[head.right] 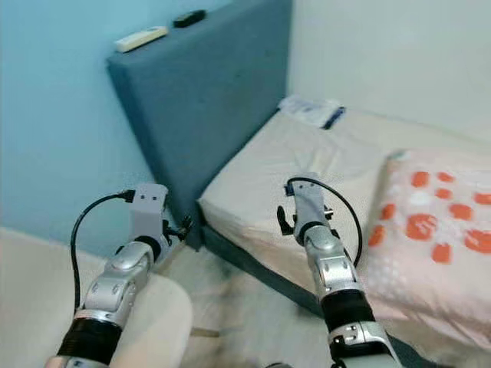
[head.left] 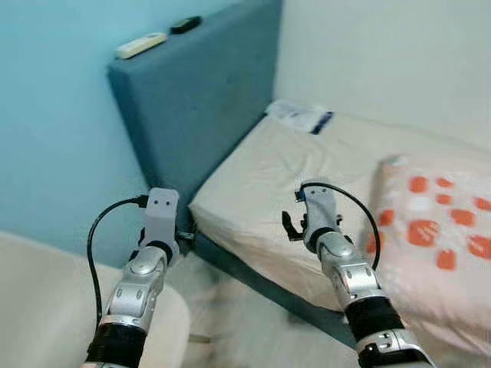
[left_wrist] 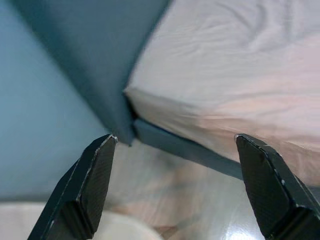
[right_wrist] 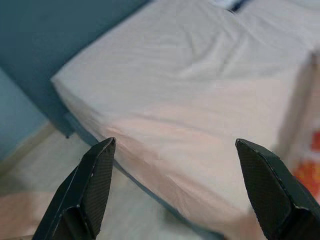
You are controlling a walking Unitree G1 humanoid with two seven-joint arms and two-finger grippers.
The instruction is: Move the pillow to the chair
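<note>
Left eye view shows the pillow (head.left: 433,238) at right on the bed (head.left: 299,176), likely light and soft, best pinched at its near edge; both end effectors, left (left_wrist: 175,175) and right (right_wrist: 175,180), gape wide and empty.

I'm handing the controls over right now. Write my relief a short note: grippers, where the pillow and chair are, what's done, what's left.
Left gripper: open, holding nothing, raised over the floor near the headboard corner.
Right gripper: open, holding nothing, raised at the near edge of the bed.
Pillow: white with orange spots, lying on the bed to the right of the right gripper, untouched.
Chair: likely the cream seat at lower left, beside the left arm.
Done: nothing yet.
Left: reach right, grasp the pillow, carry it to the chair.
</note>
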